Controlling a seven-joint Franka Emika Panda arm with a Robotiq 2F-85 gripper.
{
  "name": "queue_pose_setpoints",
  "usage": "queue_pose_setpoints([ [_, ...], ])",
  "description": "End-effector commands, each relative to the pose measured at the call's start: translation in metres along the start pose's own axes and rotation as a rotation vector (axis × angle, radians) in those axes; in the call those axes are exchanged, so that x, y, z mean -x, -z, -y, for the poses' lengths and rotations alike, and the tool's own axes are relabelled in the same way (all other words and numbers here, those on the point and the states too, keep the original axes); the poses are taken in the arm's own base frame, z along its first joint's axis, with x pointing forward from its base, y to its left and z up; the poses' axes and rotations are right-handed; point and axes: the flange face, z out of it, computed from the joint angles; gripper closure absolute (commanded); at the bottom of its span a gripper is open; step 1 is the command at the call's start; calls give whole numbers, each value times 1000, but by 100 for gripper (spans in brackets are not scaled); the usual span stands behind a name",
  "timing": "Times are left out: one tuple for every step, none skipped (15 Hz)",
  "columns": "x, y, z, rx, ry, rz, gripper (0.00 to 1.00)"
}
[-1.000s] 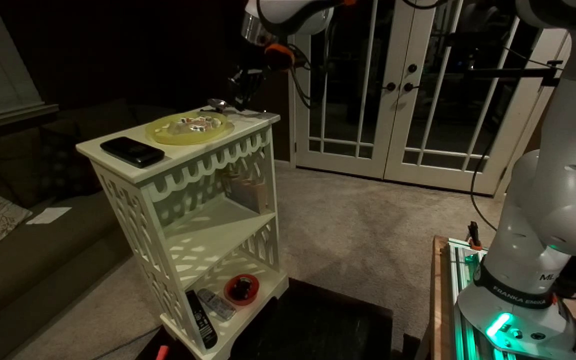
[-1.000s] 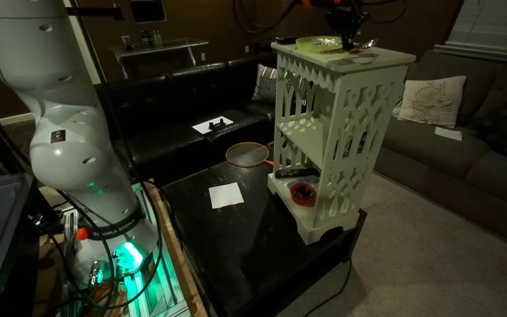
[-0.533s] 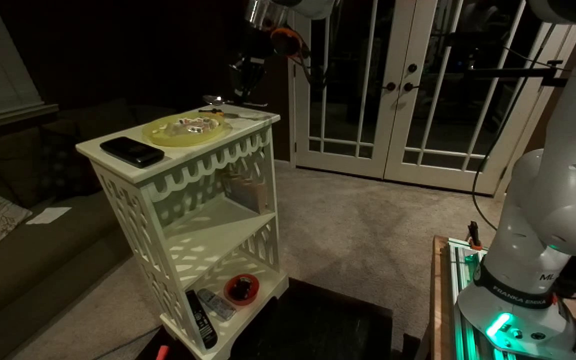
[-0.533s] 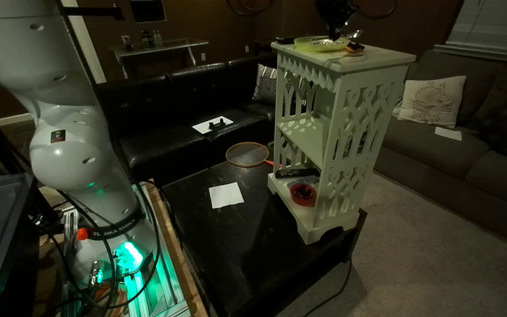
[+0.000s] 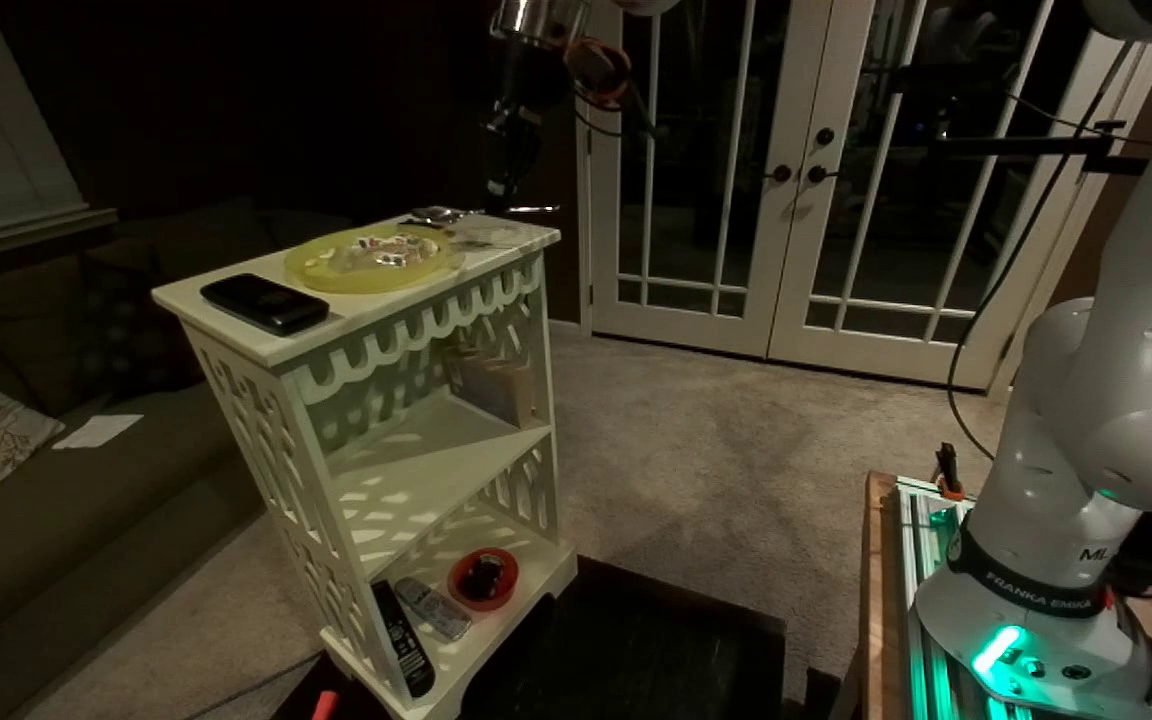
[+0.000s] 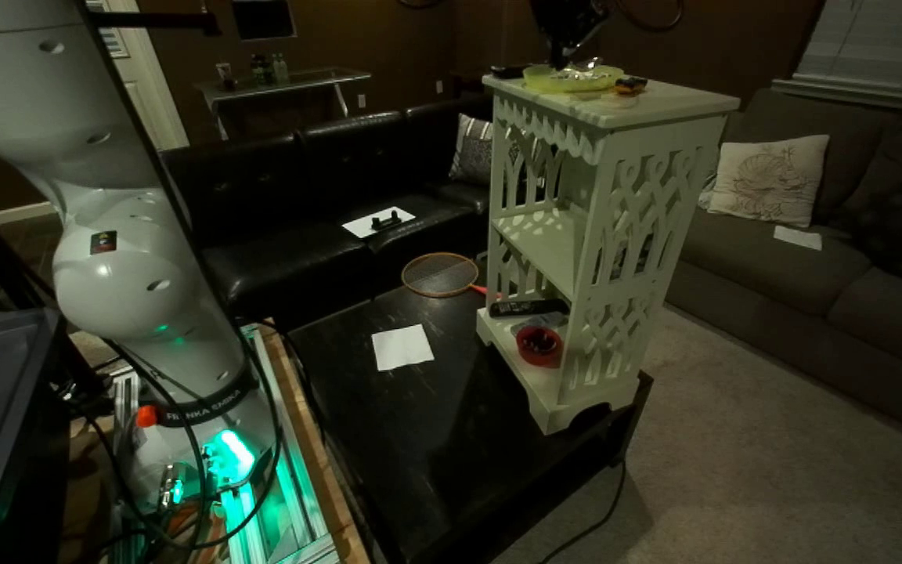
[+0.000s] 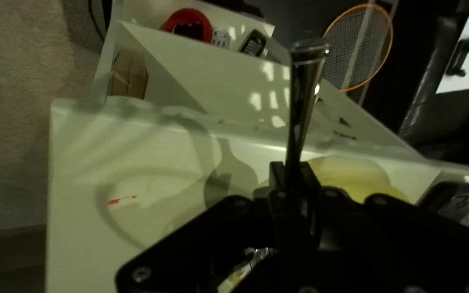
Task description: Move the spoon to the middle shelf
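The spoon is thin and shiny dark. Its handle [image 5: 536, 209] points past the stand's front edge and its bowl [image 5: 441, 214] is over the top board in an exterior view; the bowl also shows in an exterior view [image 6: 593, 64]. My gripper [image 5: 501, 188] is shut on the spoon just above the top board; it also shows in an exterior view [image 6: 561, 63]. In the wrist view the handle [image 7: 304, 81] sticks out of the fingers [image 7: 293, 175], which hide the bowl. The cream middle shelf [image 5: 426, 470] shows in both exterior views [image 6: 545, 243] and the wrist view [image 7: 218, 77].
The top board bears a yellow plate [image 5: 311, 262] with small items, a dark slab [image 5: 266, 303] and a black-orange object [image 6: 631, 84]. A box-like brown stack [image 5: 496, 385] stands on the middle shelf. Scalloped trim [image 5: 426, 330] hangs above it. Remotes [image 5: 401, 640] and a red bowl [image 5: 483, 580] occupy the lowest board.
My gripper has risen off the top board with the spoon and shifted toward the stand's open front. The spoon's handle now reaches out farther past the front edge.
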Motion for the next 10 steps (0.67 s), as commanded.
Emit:
queue_pose_setpoints([
  [22,17,15,-130,146,59,95],
  [27,20,17,-165,185,75,95],
  [31,19,18,-196,224,102,95],
  [36,17,20,-224,261,132,95],
  [41,12,22,-249,295,168,95],
  [46,7,25,-273,333,202,95],
  [51,0,27,-295,371,234,95],
  [54,-10,31,-320,413,257,95],
  [57,-16,35,-352,448,275,95],
  [49,-7,27,-281,384,254,91],
])
